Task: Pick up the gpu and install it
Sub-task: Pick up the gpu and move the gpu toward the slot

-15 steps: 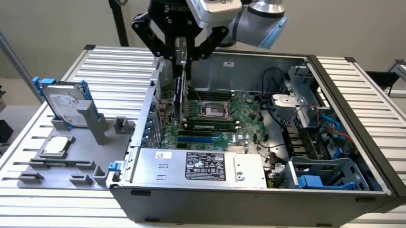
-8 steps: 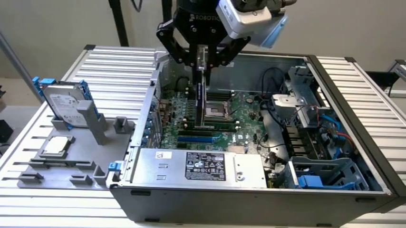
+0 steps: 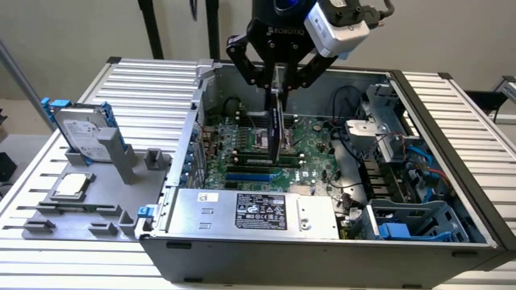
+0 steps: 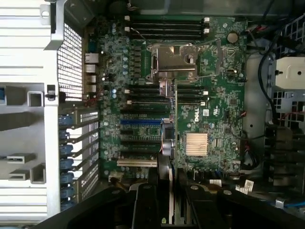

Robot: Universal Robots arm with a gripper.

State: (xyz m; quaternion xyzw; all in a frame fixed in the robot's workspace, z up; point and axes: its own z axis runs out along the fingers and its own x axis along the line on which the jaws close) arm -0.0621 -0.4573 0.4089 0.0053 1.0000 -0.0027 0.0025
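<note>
**Item:** thin rectangular gpu (image 3: 278, 130), green circuit board with a dark cooler face. It is seen edge-on, hanging on end with its long side upright.

**Holder:** black two-finger robot gripper (image 3: 278, 84). The fingers (image 3: 262, 80) are clenched on the card's upper end, one on each face.

**Location:** inside the open grey tower computer case (image 3: 322, 254), which lies on its side. The card is above the middle of the large green motherboard (image 3: 310, 136). Whether its lower end touches the board cannot be told.

**Step in hand:** the pickup appears done. The card is being carried over the board and is not yet seated.

**Requirement, by judgement:** seating calls for the connector edge to lie along an expansion slot, such as the long blue slot (image 3: 254, 177). The card's end also has to meet the case's rear openings. A firm grip and a straight, square press are needed, since a tilted card would likely bind.

**Also in case:** silver power supply box with a black label (image 3: 258, 211), and blue-and-grey drive cages (image 3: 411, 223) on the exterior view's right.

**Surface:** ribbed aluminium worktop (image 3: 153, 78). On the exterior view's left it carries a grey moulded fixture tray (image 3: 81, 211), which holds an upright silver hard drive in blue rails (image 3: 81, 136).

**Room:** plain pale wall, with black upright posts (image 3: 153, 30) behind the worktop.
</note>
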